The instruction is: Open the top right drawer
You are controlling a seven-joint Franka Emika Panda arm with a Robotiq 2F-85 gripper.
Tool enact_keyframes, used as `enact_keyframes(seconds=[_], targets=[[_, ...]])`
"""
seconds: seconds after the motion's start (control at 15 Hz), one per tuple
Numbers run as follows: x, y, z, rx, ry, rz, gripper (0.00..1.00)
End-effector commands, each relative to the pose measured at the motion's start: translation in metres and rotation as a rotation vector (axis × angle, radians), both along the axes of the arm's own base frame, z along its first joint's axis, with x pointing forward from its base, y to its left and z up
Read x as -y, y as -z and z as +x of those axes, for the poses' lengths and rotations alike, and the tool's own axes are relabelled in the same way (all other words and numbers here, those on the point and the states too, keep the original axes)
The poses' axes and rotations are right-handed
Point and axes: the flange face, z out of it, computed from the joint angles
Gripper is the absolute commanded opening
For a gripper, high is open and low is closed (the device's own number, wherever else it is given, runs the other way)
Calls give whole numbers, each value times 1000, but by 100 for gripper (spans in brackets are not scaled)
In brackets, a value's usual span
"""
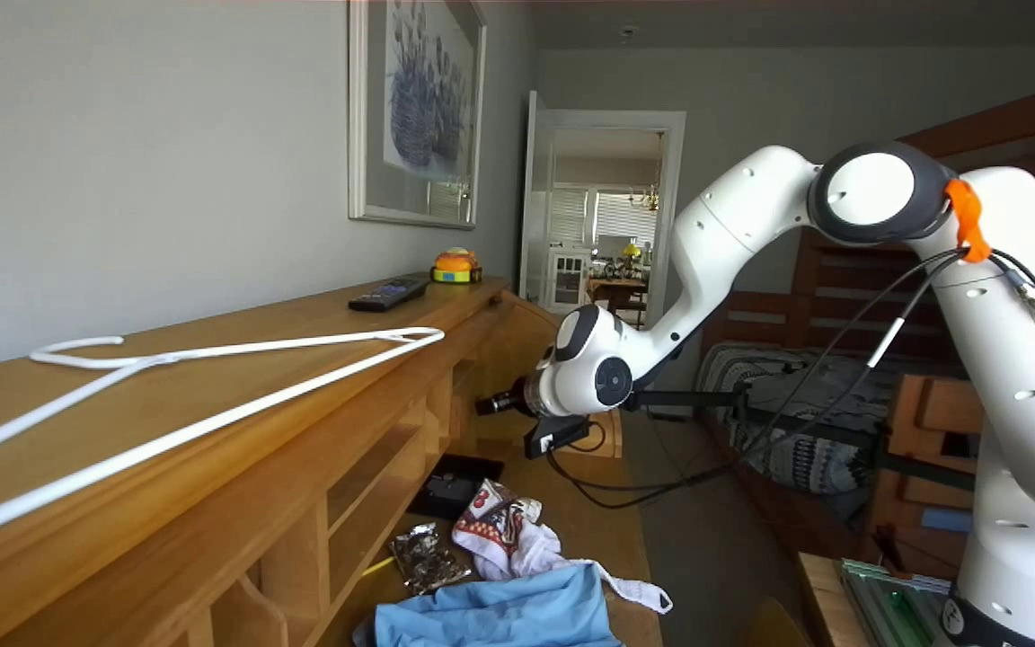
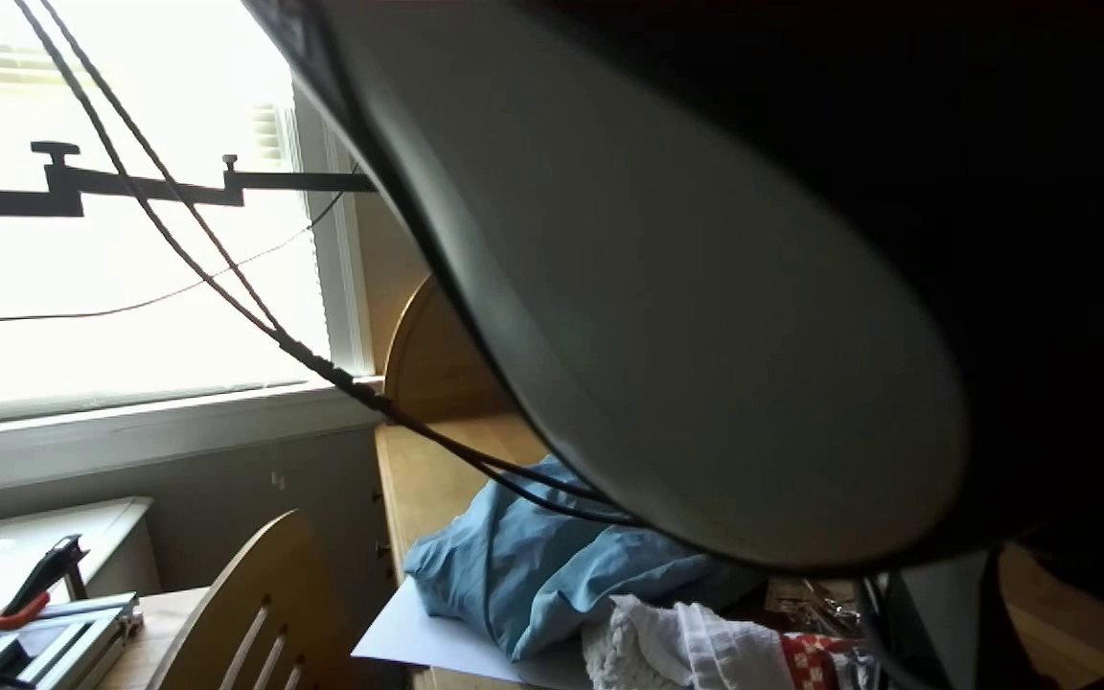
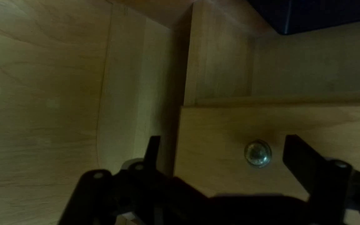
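Wrist view: one drawer (image 3: pixel 211 153), one knob (image 3: pixel 257 153). In an exterior view: one hanger (image 1: pixel 212 429), one remote (image 1: pixel 389 294); two cloths (image 1: pixel 495 611), perhaps three

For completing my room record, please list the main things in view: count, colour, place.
desk: one, tan, along wall
drawer: one, tan, below cubby
knob: one, metallic, on drawer
hanger: one, white, atop desk
remote: one, black, atop desk
small object: one, orange and yellow, near remote
picture: one, bluish, on wall
cloth: one, blue, on desk
paper: one, white, partly under cloth
towel: one, white with red, on desk
wrapper: one, silver, beside towel
chair: one, tan, beside desk
window: at least one, bright, past chair
door: one, white, past desk
bed: one, brown, opposite desk
arm: one, white, reaching to desk
claw: one, black, open before drawer
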Motion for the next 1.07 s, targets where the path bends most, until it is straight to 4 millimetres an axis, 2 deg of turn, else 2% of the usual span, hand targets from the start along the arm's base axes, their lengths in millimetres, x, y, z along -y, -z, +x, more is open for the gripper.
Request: enact_keyframes(seconds=[0.0,0.07,0.13,0.47,0.53,0.6,0.87,1.0], targets=[[9,3,10,9,26,-8,98],[10,4,10,10,30,-9,90],[11,4,12,12,31,-10,93],[11,1,15,22,33,-13,79],[9,1,16,23,29,-13,62],[9,0,16,25,30,-13,55],[2,-1,18,30,16,-13,30],[-1,-1,19,32,9,-14,23]])
